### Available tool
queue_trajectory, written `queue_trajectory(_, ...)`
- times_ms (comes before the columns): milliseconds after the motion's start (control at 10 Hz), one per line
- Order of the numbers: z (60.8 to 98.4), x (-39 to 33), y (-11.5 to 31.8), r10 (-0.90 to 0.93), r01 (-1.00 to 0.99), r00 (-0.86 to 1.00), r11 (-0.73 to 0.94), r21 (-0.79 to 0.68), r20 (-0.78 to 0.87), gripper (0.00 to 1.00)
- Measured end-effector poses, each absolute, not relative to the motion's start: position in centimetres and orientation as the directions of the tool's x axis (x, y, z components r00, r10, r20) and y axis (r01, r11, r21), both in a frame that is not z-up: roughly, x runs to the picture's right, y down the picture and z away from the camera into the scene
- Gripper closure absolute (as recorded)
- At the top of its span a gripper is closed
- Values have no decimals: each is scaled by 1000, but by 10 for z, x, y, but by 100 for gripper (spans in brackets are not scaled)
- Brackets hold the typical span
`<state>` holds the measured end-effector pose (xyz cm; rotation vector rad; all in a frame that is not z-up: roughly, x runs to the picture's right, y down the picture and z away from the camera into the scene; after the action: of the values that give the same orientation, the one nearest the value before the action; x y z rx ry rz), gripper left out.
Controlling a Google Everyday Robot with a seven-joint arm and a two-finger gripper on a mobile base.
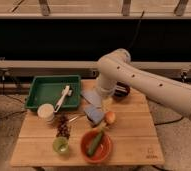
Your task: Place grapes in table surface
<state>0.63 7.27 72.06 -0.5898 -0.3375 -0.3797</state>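
Item one: the grapes (63, 129), a small dark bunch lying directly on the table surface (131, 137). They sit in its left half, about midway between the back and front edges, and nothing holds them.

Close neighbours:
- white cup (46, 111), just behind and to the left of the bunch, near the left edge
- green cup (61, 145), just in front of it, close to the front edge
- red bowl (96, 146), front centre, with a long green vegetable (94, 143) lying in it

Further out:
- orange-yellow fruit (110, 117), near the middle of the table, just behind the bowl
- blue cloth (92, 106), behind and beside that fruit, running toward the back edge
- green tray (53, 88), at the back left corner, with a white utensil (63, 97) propped over its front rim
- dark bowl (122, 90), at the back edge, partly hidden by my arm

My gripper (107, 101) hangs fingers-down over the back centre of the table, above the right edge of the blue cloth. It is spread wide with nothing in it, and well apart from the grapes. The cloth lies between my hand and the bunch.
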Motion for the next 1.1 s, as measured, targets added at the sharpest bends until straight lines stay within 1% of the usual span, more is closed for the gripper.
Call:
queue_trajectory(600, 731, -77, 116, -332, 557, 814, 680, -477, 476, 20)
queue_trajectory(1100, 746, -112, 138, -376, 615, 773, 643, -457, 511, 20)
